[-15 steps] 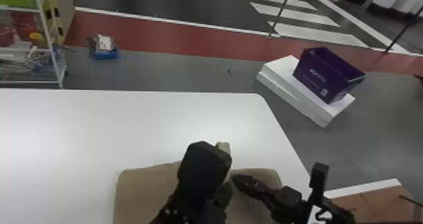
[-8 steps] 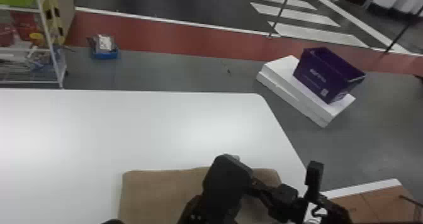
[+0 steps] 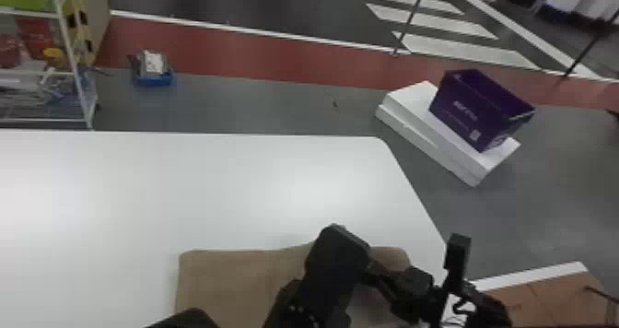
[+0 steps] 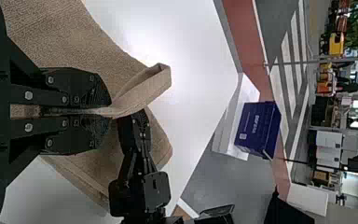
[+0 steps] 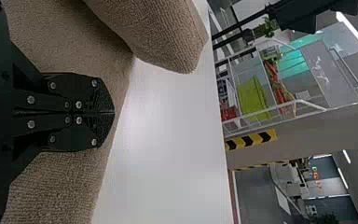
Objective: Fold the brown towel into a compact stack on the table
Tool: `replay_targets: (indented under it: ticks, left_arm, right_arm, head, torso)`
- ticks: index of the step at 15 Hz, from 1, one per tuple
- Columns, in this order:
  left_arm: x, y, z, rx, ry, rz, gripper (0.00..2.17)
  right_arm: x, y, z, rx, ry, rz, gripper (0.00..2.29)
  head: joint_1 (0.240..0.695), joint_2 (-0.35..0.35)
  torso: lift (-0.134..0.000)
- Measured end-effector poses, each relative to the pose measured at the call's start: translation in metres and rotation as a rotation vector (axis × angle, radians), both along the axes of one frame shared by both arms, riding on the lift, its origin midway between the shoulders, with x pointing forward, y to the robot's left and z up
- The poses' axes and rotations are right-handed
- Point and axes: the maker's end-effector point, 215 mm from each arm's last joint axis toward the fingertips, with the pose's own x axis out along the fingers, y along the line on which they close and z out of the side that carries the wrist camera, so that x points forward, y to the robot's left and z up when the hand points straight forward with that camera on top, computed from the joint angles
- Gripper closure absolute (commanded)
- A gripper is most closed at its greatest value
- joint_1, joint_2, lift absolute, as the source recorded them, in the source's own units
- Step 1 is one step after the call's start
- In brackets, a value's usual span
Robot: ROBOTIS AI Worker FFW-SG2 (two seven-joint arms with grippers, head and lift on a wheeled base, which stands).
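Brown textured fabric towel (image 3: pixel 230 276) on a white, smooth-topped table (image 3: pixel 138 189), towards the head view's bottom edge; black left gripper (image 3: pixel 338 248), flat fingers clamped on a towel fold that loops out past their tips; to its right, black right gripper (image 3: pixel 380 276), flat fingers pressed together with nothing between them, the towel beneath and around them; compared with a second ago, the left gripper sits farther right and nearer the bottom edge.
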Motion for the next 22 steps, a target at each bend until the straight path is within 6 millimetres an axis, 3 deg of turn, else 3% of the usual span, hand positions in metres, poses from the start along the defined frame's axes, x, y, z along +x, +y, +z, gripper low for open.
replay_targets:
  ticks: [2, 3, 6, 8, 9, 11, 14, 16, 19, 22]
  left_arm:
    - [-0.001, -0.001, -0.002, -0.006, 0.011, -0.006, 0.0]
    - [-0.001, -0.001, -0.002, -0.006, 0.017, -0.008, 0.02]
    - [-0.004, 0.004, -0.006, 0.004, 0.04, -0.011, 0.03]
    - [-0.01, 0.011, -0.004, -0.01, 0.062, -0.004, 0.04]
    - [-0.011, 0.016, 0.0, -0.026, 0.071, 0.006, 0.06]
    - [-0.01, 0.026, 0.007, -0.046, 0.073, 0.035, 0.07]
    - [-0.001, 0.04, 0.017, -0.092, 0.057, 0.095, 0.07]
    - [0.008, 0.056, 0.018, -0.111, 0.042, 0.14, 0.07]
    - [0.013, 0.078, 0.005, -0.09, 0.049, 0.162, 0.07]
    - [0.01, 0.091, -0.004, -0.088, 0.058, 0.176, 0.07]
  right_arm:
    - [0.001, 0.001, 0.0, 0.005, 0.002, 0.001, 1.33]
    - [0.001, 0.001, 0.0, 0.007, 0.004, -0.001, 1.24]
    - [-0.002, -0.006, 0.002, 0.006, 0.023, -0.013, 1.19]
    - [-0.004, -0.019, 0.005, -0.002, 0.043, -0.033, 1.19]
    - [-0.006, -0.029, 0.007, -0.008, 0.055, -0.047, 1.07]
    - [-0.009, -0.052, 0.016, -0.023, 0.067, -0.082, 0.07]
    - [-0.023, -0.084, 0.052, 0.057, 0.094, -0.136, 0.01]
    - [-0.039, -0.094, 0.075, 0.178, 0.162, -0.182, 0.07]
    - [-0.07, -0.077, 0.074, 0.331, 0.333, -0.23, 0.1]
    - [-0.093, -0.055, 0.049, 0.407, 0.516, -0.297, 0.13]
  head:
    - [0.695, -0.35]
    - [0.695, -0.35]
    - [0.695, -0.35]
    - [0.695, -0.35]
    - [0.695, -0.35]
    - [0.695, -0.35]
    - [0.695, -0.35]
    - [0.695, -0.35]
    - [0.695, -0.35]
    - [0.695, -0.35]
  torso:
    - [-0.124]
    - [-0.124]
    - [-0.124]
    - [-0.124]
    - [-0.124]
    - [-0.124]
    - [-0.124]
    - [-0.124]
    - [-0.124]
    - [-0.124]
